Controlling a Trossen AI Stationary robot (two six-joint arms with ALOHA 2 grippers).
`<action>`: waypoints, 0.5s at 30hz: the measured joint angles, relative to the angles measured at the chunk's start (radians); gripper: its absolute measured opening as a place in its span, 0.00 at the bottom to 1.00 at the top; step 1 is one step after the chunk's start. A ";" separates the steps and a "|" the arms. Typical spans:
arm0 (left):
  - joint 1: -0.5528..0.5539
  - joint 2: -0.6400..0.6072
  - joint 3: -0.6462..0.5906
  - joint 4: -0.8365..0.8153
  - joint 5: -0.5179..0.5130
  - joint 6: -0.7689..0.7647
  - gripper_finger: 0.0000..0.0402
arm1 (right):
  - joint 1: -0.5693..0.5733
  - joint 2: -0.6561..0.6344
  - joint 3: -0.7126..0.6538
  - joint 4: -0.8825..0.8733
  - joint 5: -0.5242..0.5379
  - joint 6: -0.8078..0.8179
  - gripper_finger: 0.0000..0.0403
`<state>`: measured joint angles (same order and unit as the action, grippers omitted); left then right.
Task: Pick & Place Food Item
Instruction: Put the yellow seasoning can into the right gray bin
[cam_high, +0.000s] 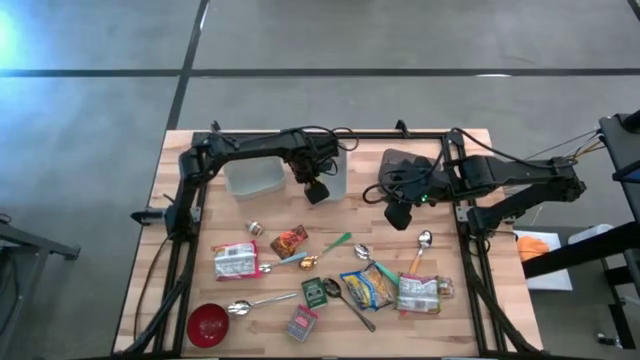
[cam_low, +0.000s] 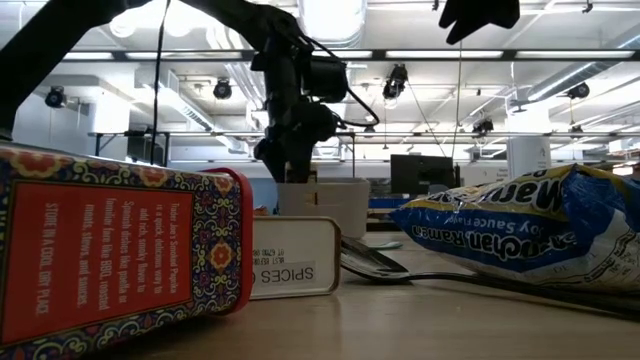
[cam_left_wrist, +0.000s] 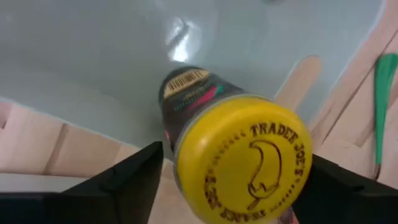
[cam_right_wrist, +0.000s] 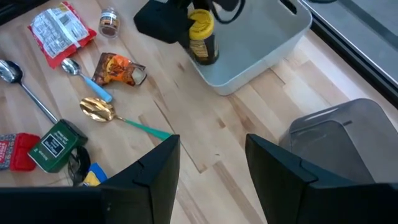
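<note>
Left gripper (cam_right_wrist: 186, 28) over the pale bin (cam_right_wrist: 261, 46), fingers (cam_left_wrist: 118, 180) spread either side of a yellow-lidded jar (cam_right_wrist: 202, 37) standing in the bin's corner. Right gripper (cam_right_wrist: 211, 168) near the bin, fingers apart, empty. Spoons (cam_right_wrist: 96, 109) and packets (cam_right_wrist: 56, 28) beside the bin.

Left claw (cam_right_wrist: 186, 25) open, low; right claw (cam_right_wrist: 211, 168) open, raised.

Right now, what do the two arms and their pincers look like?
Both arms are dark, jointed links with loose black cables looping along them. The left pincer is a boxy black block; its fingers are flat matte black wedges. The right pincer is equally black and blocky, with a small green light nearby on its wrist.
</note>
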<state>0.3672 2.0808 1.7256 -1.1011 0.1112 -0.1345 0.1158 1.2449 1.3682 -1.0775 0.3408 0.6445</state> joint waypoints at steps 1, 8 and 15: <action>0.000 0.000 0.000 0.001 0.000 0.000 0.80 | 0.000 0.000 -0.001 0.000 0.000 0.000 0.44; 0.002 0.000 0.000 0.001 -0.007 -0.004 0.85 | 0.000 0.000 -0.006 0.000 0.000 0.004 0.44; 0.002 -0.005 0.002 0.002 -0.007 -0.003 0.85 | 0.000 0.000 -0.015 0.000 -0.001 0.004 0.44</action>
<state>0.3691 2.0754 1.7271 -1.0996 0.1043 -0.1377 0.1158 1.2449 1.3535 -1.0773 0.3399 0.6483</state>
